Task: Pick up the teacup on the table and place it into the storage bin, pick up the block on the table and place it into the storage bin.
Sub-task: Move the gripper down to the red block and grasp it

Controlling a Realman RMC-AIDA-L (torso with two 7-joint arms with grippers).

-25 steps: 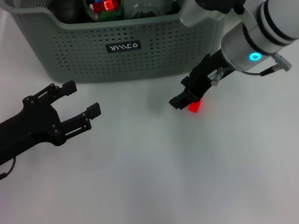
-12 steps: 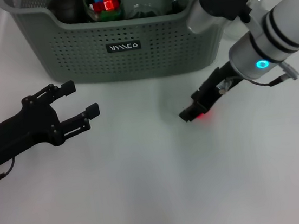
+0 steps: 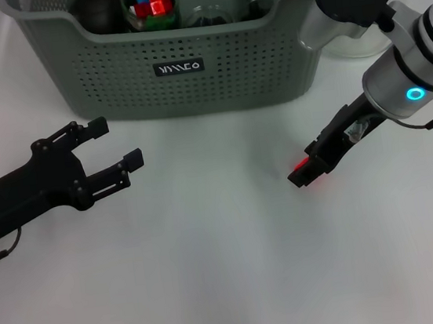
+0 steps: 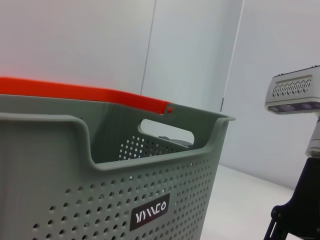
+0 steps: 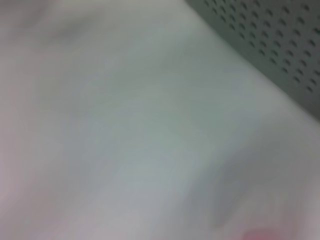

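My right wrist feed was smeared; I made out only the storage bin's perforated wall in one corner. From the head, the bin's far side ran off the frame's top edge. The right gripper hid most of a red thing, and I couldn't tell whether its fingers held it.

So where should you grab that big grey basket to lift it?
Grab it by the cut-out handle just under the storage bin's rim. Come from outside that wall, with one finger through the slot and one over the rim. The perforated walls are broad and flat. The left gripper is open nearby, and the right gripper is low over the table.
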